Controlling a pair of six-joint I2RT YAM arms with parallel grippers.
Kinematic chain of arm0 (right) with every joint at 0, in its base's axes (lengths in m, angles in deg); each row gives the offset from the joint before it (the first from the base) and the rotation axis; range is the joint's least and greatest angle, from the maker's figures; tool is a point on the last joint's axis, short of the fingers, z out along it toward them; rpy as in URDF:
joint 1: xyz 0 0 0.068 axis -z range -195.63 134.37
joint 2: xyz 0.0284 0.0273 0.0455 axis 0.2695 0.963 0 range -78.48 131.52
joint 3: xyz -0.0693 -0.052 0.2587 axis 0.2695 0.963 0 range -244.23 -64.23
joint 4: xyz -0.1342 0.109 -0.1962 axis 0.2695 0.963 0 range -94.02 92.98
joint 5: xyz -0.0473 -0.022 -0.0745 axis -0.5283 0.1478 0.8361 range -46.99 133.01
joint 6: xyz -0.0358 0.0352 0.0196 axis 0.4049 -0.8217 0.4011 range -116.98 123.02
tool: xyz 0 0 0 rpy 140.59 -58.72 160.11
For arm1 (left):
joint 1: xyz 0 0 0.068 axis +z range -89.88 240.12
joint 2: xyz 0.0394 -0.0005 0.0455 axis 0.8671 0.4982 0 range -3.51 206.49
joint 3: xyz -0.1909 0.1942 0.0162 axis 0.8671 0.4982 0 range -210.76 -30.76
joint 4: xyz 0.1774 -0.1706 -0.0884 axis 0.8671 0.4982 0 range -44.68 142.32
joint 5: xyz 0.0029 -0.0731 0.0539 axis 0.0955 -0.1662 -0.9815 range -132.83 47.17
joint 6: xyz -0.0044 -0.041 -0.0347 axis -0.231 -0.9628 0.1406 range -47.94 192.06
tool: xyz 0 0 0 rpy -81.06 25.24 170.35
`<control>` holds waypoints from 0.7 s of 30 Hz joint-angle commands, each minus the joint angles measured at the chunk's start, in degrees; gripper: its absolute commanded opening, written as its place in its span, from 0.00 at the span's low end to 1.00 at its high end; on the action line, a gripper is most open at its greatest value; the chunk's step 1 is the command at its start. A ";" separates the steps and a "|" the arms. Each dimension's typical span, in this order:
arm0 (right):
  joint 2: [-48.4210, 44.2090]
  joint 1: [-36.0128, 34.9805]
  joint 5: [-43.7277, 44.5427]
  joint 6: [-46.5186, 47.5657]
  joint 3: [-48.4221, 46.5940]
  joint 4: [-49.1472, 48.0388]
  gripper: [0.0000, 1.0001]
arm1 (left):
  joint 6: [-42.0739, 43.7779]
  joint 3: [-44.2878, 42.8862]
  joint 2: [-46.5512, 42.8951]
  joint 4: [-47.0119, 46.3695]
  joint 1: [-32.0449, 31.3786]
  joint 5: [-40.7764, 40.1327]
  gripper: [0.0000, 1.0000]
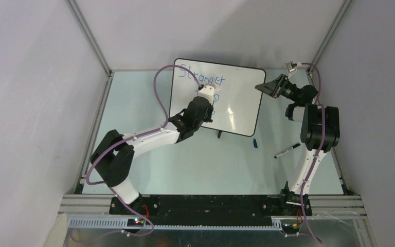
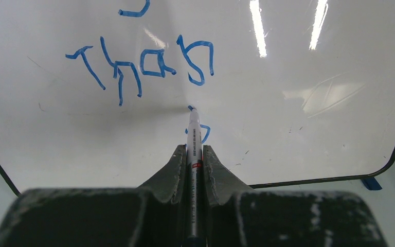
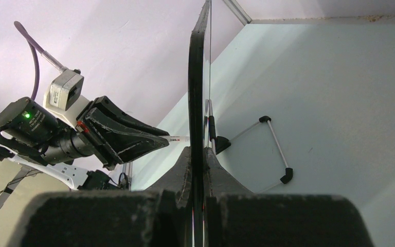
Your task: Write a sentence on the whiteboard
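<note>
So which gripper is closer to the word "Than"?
Left. The left gripper holds a marker tip just below "Than"; the right gripper clamps the right edge of the whiteboard, away from the writing.

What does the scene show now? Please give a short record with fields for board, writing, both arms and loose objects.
board: large glossy white whiteboard with thin black rim, standing on the pale green table
writing: blue handwritten sentence, "Stranger", "Than", third line just begun
left fingers: shut on thin white marker, its blue tip touching the board
right fingers: shut on the board's side edge
loose: black marker and small blue cap on the table
</note>
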 commanded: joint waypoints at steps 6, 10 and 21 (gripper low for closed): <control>-4.42 0.11 0.49 -2.90 -0.60 -2.46 0.00 | 1.31 0.76 -1.56 -1.01 0.06 -1.21 0.00; -4.42 0.11 0.50 -2.92 -0.59 -2.43 0.00 | 1.31 1.49 -2.00 -0.86 0.01 -1.10 0.00; -4.42 0.11 0.45 -2.96 -0.55 -2.45 0.00 | 1.18 2.99 -3.14 -1.09 0.02 0.17 0.00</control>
